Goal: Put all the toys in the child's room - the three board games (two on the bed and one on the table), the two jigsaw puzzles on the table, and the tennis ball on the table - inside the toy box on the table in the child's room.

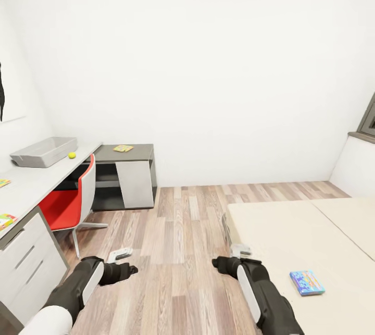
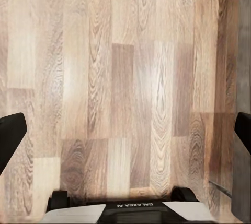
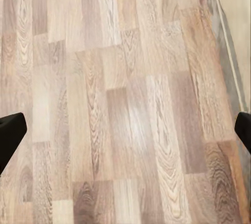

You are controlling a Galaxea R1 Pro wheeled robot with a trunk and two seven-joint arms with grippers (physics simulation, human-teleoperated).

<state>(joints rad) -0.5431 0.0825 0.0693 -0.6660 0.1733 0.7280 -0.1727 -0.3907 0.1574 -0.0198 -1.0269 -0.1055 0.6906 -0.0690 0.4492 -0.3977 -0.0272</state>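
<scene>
A: Item one, left gripper (image 2: pixel 125 130): fingers (image 2: pixel 10 138) spread wide apart, nothing between them, wood-plank floor (image 2: pixel 125 78) beneath.

B: Item two, right gripper (image 3: pixel 125 132): fingers (image 3: pixel 9 135) likewise released and empty, over the same floor, with the bed (image 3: pixel 235 4) edge just beside them.

A: Item three, small blue board game (image 1: pixel 307 282): lying flat on the beige bed mattress, near the right fingers, on their outer side.

B: Item four, red chair (image 1: pixel 73 199): ahead of the left fingers, pushed up against the tabletop (image 1: pixel 36 181).

A: Item five, toy box (image 1: pixel 44 151): light-grey tray at the far end of the tabletop, well apart from both sets of fingers; tennis ball (image 1: pixel 72 155) just beside it.

B: Item six, jigsaw puzzle (image 1: pixel 123 148): on the dark lower cabinet top, farther ahead. Two more colourful flat items (image 1: pixel 6 220) sit at the near tabletop edge; too cropped to tell which toys.
</scene>
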